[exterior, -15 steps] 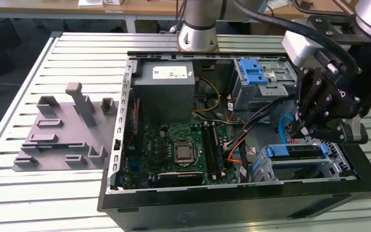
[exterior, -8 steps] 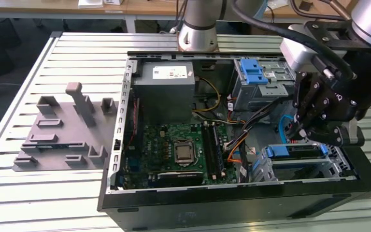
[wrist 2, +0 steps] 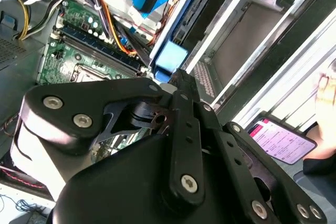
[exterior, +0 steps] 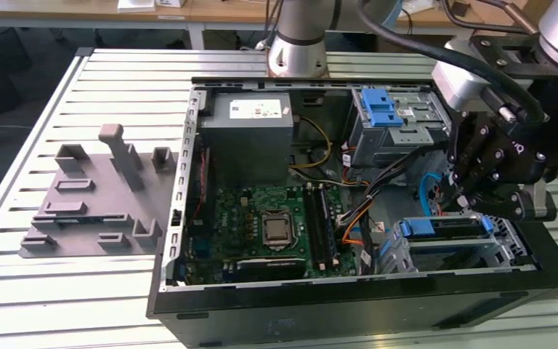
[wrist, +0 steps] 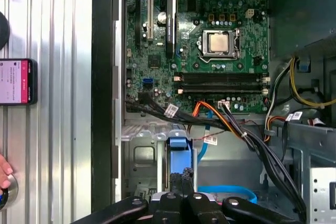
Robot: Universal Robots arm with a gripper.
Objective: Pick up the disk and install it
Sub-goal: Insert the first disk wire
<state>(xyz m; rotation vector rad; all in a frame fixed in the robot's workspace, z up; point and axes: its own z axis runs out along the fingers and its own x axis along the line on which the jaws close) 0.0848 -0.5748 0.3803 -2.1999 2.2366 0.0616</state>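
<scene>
Gripper (exterior: 473, 207) hangs low inside open computer case (exterior: 357, 305), just above drive bay at exterior view's right. Disk (exterior: 444, 227), blue rails showing, sits in that bay below fingers. Fingers look closed together; grip on disk unclear. Phone (wrist: 17, 81) lies on slatted table (exterior: 85, 291) beside case.

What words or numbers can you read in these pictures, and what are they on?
Only "DELL" can be quoted for certain.
White sticker: print too small to read.
Phone screen: lines of text, blurred.
Green circuit board: "DELL" in white; other markings too small to read.
Cable tags: print too small to read.
</scene>
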